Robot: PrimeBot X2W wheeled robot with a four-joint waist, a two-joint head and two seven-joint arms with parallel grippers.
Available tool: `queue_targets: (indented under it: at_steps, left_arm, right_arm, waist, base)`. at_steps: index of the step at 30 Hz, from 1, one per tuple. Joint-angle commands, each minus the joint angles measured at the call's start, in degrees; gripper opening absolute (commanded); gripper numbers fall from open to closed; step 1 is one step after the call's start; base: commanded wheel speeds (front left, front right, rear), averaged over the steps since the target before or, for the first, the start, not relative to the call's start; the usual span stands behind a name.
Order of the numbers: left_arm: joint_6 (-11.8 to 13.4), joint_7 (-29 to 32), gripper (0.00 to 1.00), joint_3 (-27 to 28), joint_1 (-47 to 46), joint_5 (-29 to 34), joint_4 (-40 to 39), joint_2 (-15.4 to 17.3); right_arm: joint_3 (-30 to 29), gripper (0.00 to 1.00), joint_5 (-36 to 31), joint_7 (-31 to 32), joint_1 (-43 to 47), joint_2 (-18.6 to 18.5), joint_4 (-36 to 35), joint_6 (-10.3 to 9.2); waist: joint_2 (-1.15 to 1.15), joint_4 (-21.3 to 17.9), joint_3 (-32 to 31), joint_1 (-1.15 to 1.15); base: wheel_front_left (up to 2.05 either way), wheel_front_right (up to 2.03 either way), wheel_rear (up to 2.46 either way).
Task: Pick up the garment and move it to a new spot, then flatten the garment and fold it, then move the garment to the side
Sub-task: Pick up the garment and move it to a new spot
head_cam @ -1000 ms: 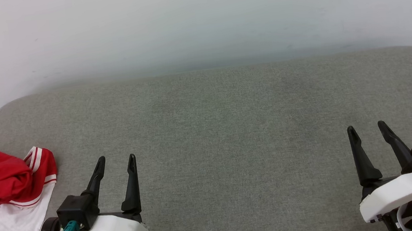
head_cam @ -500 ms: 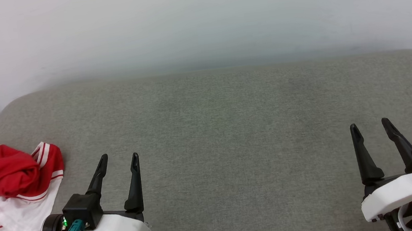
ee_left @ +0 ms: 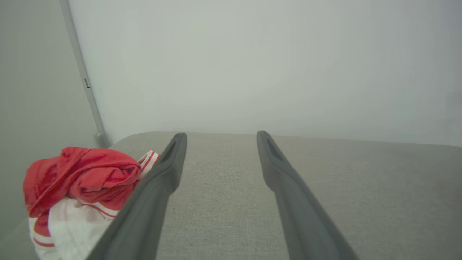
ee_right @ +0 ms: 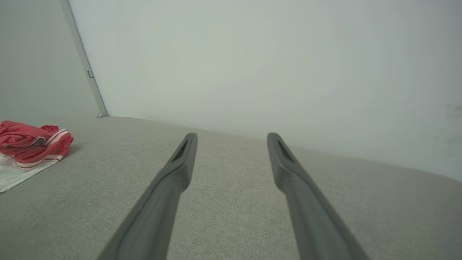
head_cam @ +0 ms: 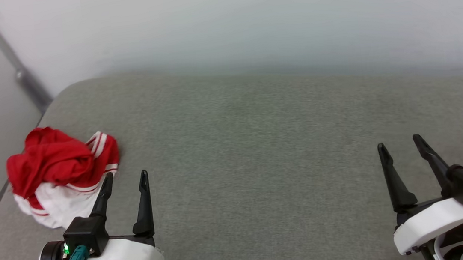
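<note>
I seem to be working in a bare test room, not a home: a wide grey fabric-covered pad (head_cam: pixel 259 144) with a rounded far-left corner, a plain white wall (head_cam: pixel 245 16) behind it, and a grey metal strip (head_cam: pixel 21 76) running up the far-left corner.

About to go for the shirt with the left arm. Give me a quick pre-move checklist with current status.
1. Left gripper open and empty: ok.
2. Right gripper open and empty: ok.
3. Red-and-white jersey T-shirt in view: ok, crumpled near the grey cushion's left edge.
4. Left gripper lined up on it: not ok, the shirt lies left of its fingers.
5. Bare cushion for a new spot: ok.
6. Lettered side up: cannot tell.
</note>
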Motion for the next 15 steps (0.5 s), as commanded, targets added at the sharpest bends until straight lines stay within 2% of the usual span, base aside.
queue_targets:
  at_steps: [1, 12, 15]
  left_arm:
    - [0.0, -0.2, 1.0, 0.6, 0.5, 0.3, -0.1, 0.2]
    - [-0.1, -0.2, 1.0, 2.9, 1.2, 0.6, 0.0, 0.2]
    - [-0.1, -0.2, 1.0, 3.1, 1.4, 0.8, -0.2, 0.1]
  right_arm:
    - [1.0, 1.0, -0.3, -0.2, -0.5, 0.1, -0.1, 0.0]
    - [4.4, 1.0, -0.5, -0.4, -1.9, 0.1, -0.3, 0.0]
    - [5.0, 1.0, -0.5, -0.4, -2.0, 0.1, -0.2, 0.0]
  waist:
    - [0.0, 3.4, 0.2, 0.0]
    - [0.0, 12.6, 0.9, 0.0]
    - [0.0, 13.9, 1.0, 0.0]
  base:
    - [0.0, 0.0, 0.0]
    - [0.0, 0.0, 0.0]
    - [0.0, 0.0, 0.0]
